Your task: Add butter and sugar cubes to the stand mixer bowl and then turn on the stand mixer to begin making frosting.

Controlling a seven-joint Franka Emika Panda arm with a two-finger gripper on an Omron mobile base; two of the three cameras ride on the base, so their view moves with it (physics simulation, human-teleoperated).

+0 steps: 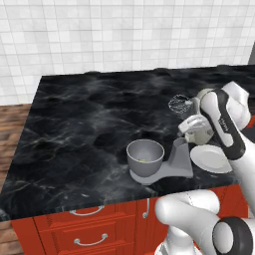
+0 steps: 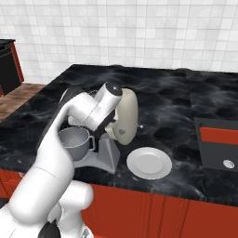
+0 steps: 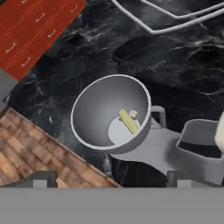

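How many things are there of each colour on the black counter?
Grey: 1, the round grey metal bowl
Yellow: 1, the pale yellow butter stick
White: 2, the flat white round plate, a tiny white sugar cube
Beige and grey: 1, the stand mixer
Total: 5

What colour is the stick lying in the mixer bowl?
Pale yellow: the butter on the grey bowl's floor, clearest in the hand view.

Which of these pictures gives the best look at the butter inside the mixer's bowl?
The hand view: it looks straight down into the bowl, so the butter lies plain on the bottom. The left base view shows just a pale speck past the rim; the right base view gives only a faint yellowish glimpse inside the bowl.
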